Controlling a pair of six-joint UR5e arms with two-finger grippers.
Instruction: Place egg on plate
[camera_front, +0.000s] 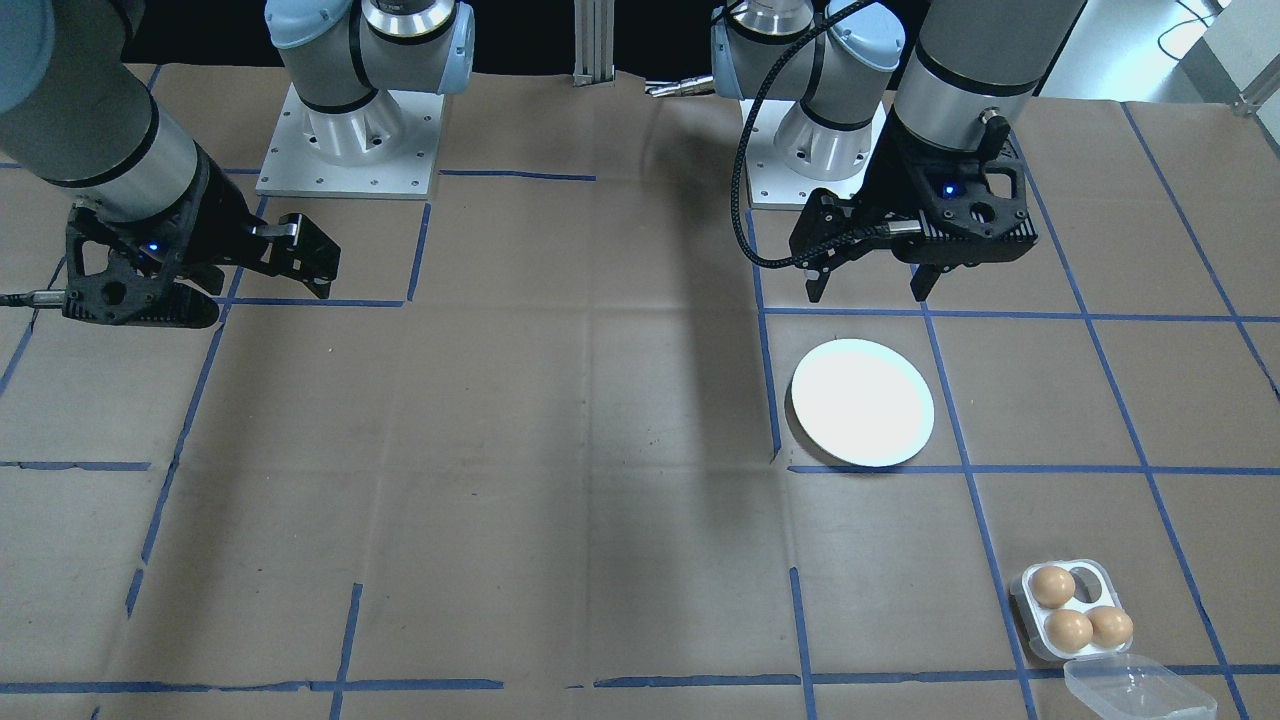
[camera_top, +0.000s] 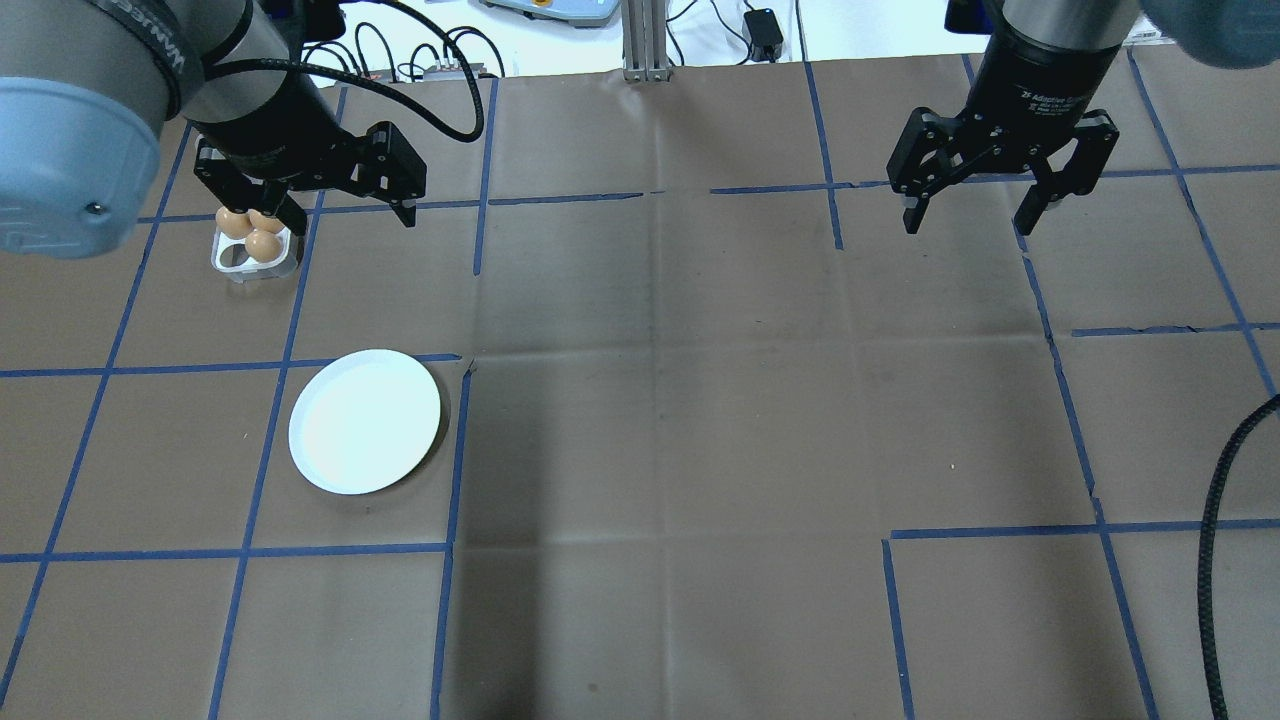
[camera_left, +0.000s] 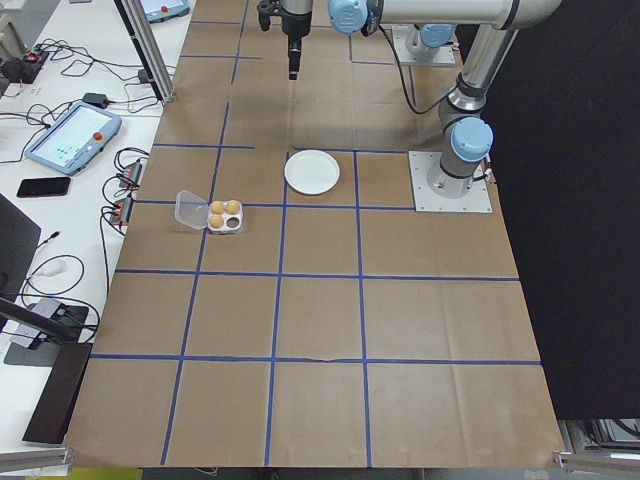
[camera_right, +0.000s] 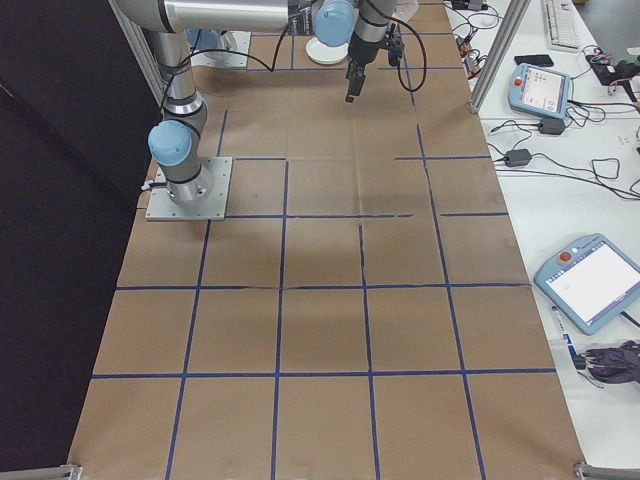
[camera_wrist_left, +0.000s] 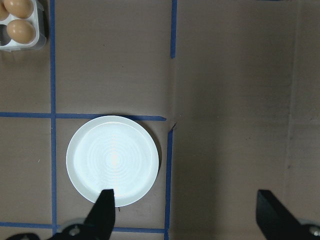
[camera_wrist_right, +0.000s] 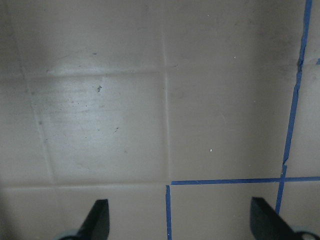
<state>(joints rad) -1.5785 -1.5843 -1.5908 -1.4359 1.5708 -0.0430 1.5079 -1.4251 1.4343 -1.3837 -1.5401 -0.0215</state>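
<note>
Eggs sit three to a small white tray (camera_front: 1062, 609) with four cups, one cup bare, its clear lid (camera_front: 1138, 688) lying open beside it. In the front-facing view the tray lies at about five o'clock from the plate (camera_front: 862, 402), well apart from it, and the plate holds nothing. The nearest egg (camera_front: 1052, 586) to the plate is the likely pick.

An egg is light, rigid and brittle, with a smooth curved shell that can slip or crack, so I judge a gentle squeeze across its widest middle, from above, to be the safest hold. The neighbouring eggs touch or nearly touch, leaving little room for fingers between them.

The left gripper (camera_front: 868, 290) hangs above the table at twelve o'clock from the plate, fingers spread wide, holding nothing. The right gripper (camera_top: 976, 212) hovers far off, fingers also spread and bare.
</note>
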